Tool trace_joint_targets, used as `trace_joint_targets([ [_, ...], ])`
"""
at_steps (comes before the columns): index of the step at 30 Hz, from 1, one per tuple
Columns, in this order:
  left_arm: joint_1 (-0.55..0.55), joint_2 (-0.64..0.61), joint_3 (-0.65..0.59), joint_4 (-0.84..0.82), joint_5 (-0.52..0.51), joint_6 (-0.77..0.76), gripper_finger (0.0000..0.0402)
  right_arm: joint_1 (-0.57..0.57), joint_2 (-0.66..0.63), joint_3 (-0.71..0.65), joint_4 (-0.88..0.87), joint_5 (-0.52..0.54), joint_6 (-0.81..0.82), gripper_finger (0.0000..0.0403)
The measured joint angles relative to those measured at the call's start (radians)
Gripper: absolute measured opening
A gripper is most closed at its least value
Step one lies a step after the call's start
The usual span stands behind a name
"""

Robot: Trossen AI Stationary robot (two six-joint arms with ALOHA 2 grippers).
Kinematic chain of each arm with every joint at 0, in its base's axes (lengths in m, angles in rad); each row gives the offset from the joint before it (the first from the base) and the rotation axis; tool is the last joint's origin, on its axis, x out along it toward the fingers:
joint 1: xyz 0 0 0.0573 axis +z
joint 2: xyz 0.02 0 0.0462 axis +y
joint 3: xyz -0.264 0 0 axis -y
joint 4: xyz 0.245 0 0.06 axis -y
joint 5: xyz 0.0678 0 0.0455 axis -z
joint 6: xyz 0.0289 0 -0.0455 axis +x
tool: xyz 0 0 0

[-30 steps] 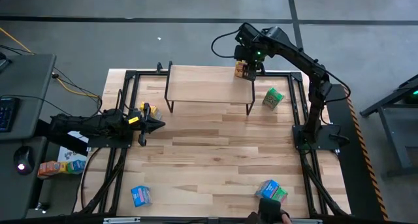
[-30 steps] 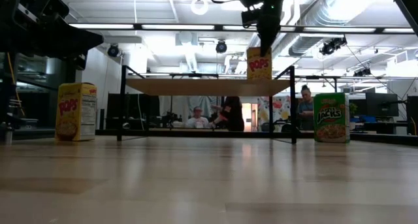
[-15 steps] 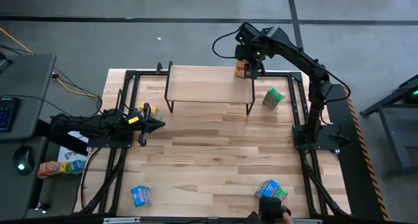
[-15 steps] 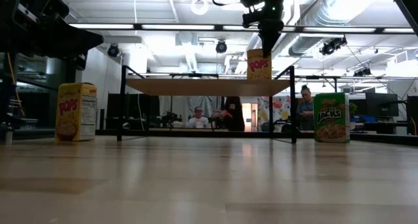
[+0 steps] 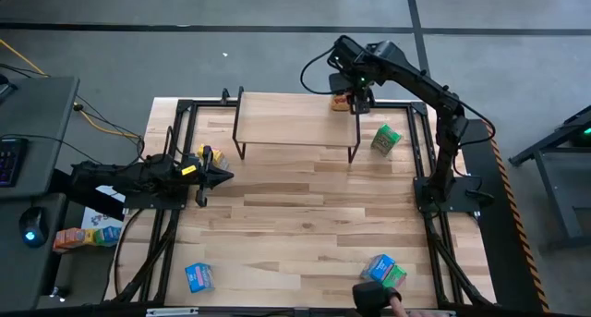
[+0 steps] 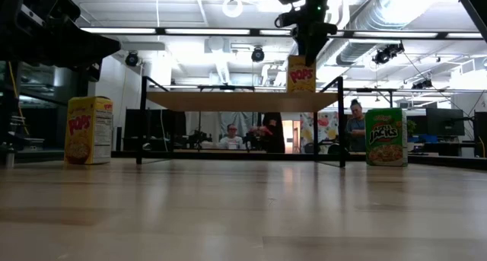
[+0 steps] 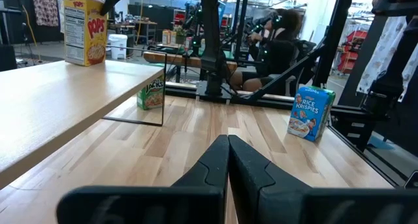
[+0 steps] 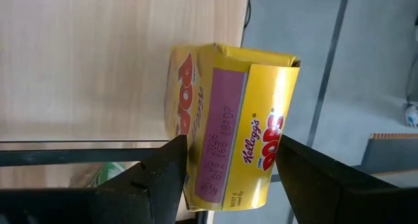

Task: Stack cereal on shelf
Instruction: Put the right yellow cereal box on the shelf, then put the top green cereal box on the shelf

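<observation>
Right claw [image 6: 310, 48] open just above the yellow cereal box [image 6: 301, 74], fingers [image 8: 163, 178] straddling its top, no grip. Box upright at the far right corner of the shelf [image 5: 286, 123]. Left claw [image 5: 220, 176] shut and empty, well above the counter [image 5: 305, 215] at its left side. Other boxes on the counter: second yellow [image 6: 88, 130], green [image 6: 386, 137], blue [image 5: 199, 277].

Shelf [image 5: 286, 118] board bare except at its 3 o'clock end, where a yellow box [image 5: 343, 102] stands under the right pincer [image 5: 355, 97]; green box [image 5: 385, 139] stands just beyond that end; worktop [image 5: 305, 225] centre open; left pincer [image 5: 224, 176] at 9 o'clock; blue box [image 5: 199, 277] at 7 o'clock, two boxes [image 5: 384, 269] at 5 o'clock.
</observation>
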State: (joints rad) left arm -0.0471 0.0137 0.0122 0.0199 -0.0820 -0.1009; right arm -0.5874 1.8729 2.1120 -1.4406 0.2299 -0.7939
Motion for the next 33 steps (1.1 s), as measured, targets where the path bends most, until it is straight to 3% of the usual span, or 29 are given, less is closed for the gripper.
trace_joint_targets([
  [21, 0.000, 0.000, 0.000, 0.000, 0.000, 0.000, 0.0000, 0.011, 0.000, 0.005, 0.002, 0.001, 0.032, 0.0222],
  [33, 0.000, 0.000, 0.000, 0.000, 0.000, 0.000, 0.0000, 0.064, -0.001, 0.199, 0.003, -0.022, 0.044, 0.0222],
])
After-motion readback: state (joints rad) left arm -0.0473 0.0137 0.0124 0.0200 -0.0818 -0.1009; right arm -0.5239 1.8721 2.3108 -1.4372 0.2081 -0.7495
